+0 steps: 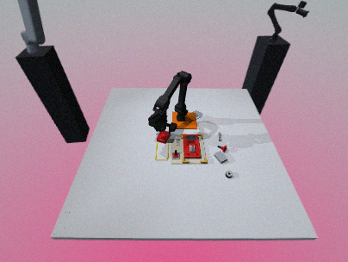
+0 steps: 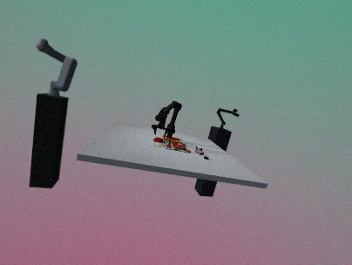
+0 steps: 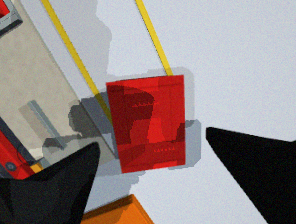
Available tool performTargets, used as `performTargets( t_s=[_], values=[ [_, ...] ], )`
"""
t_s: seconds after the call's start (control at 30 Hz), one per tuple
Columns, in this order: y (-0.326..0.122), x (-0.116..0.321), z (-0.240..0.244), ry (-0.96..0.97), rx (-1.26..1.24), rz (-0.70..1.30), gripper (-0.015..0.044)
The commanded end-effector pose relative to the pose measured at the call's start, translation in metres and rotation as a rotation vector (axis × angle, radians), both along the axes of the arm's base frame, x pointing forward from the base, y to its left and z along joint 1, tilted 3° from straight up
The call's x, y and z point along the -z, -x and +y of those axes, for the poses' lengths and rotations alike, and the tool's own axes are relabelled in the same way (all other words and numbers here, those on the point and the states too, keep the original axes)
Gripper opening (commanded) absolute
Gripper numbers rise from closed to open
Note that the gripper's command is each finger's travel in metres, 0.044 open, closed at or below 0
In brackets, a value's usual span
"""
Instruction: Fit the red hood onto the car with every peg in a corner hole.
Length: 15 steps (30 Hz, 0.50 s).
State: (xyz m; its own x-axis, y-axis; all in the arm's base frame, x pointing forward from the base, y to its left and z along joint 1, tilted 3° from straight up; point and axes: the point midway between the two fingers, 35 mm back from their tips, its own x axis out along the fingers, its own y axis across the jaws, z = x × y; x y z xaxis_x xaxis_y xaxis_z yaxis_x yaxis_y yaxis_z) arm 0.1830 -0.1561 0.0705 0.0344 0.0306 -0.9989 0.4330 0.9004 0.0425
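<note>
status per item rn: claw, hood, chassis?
claw: open wide, empty, one finger on each side of the hood
hood: on the table, ungrasped, at the end of the yellow outline
chassis: in its jig, no hood on it
</note>
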Motion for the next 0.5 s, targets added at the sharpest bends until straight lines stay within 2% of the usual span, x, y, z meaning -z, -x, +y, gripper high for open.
performTargets(
  t_s=[0.0,0.47],
  values=[
    [0.0001,0.0036,-0.0003,0.002,0.004,0.003,0.044],
    [-0.0005,0.0133,0.0004,0.002,0.004,0.003,0.044]
  ],
)
